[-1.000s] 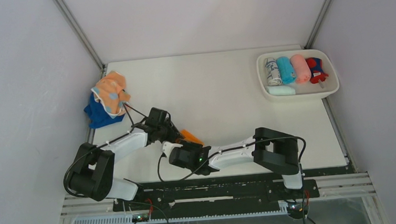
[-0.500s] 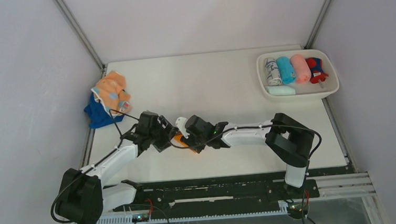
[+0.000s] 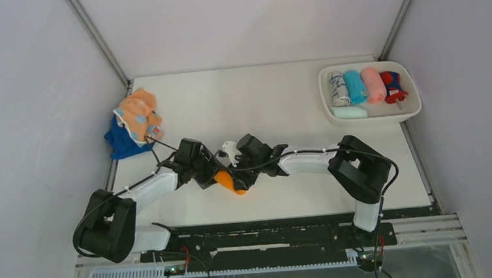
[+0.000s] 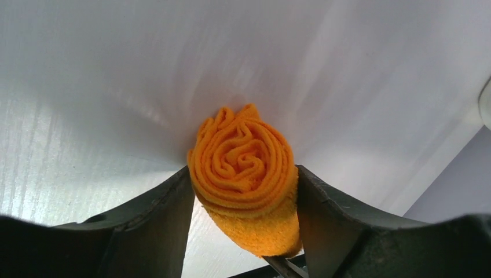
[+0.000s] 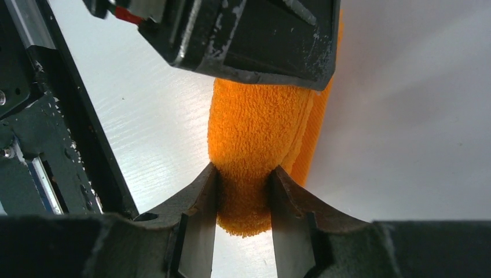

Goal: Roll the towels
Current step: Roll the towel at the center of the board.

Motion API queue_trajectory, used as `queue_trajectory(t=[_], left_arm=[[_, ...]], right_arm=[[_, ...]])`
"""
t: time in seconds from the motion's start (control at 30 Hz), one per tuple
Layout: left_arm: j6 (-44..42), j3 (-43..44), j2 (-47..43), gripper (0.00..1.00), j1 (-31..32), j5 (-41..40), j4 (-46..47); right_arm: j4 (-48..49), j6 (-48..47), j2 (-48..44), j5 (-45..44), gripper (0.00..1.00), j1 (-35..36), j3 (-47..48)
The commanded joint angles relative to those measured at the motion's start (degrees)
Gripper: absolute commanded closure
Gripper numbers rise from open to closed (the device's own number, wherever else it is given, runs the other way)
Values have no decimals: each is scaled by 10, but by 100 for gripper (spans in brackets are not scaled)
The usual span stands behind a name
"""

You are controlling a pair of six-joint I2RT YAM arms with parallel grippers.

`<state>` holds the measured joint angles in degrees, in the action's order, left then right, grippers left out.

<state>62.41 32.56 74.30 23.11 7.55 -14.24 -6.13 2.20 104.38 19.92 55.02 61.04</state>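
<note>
Closest to me, the orange towel [image 3: 231,182] is wound into a tight spiral and sits low over the near middle of the bench [image 3: 260,105], caught between both arms. My right claw [image 5: 243,197] is nipped narrow on one end of the roll, and the pile bulges around its fingers. My left claw [image 4: 243,191] stands wide with a finger against each flank of the other end. I can't tell whether it's squeezing or just cupping.

I'd say the rolling is done on this one and we're changing grips. Next, the left needs to close on the roll without dragging the outer layer, which already looks a bit loose on one side, while the right eases open to regrip.

The left claw sits right over the roll. Farther back on the left, the spotted towel [image 3: 138,114] lies crumpled on the blue towel [image 3: 121,142], both unrolled. Far right, the tray [image 3: 411,111] already holds several finished rolls, with nothing lying between it and us
</note>
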Motion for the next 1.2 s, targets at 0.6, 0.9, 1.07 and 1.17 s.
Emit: queue_trajectory(t=[0.6, 0.9, 1.07, 1.17], left_arm=[[-4, -25, 49, 65, 15, -12, 16], [-4, -22, 50, 66, 17, -8, 14], [-1, -22, 53, 66, 16, -6, 16], [1, -24, 55, 66, 18, -4, 19]], right_arm=[[-69, -97, 10, -412, 28, 151, 86], [-48, -116, 57, -403, 31, 156, 94], [-38, -115, 77, -387, 32, 157, 94], [-43, -107, 92, -371, 33, 151, 111]])
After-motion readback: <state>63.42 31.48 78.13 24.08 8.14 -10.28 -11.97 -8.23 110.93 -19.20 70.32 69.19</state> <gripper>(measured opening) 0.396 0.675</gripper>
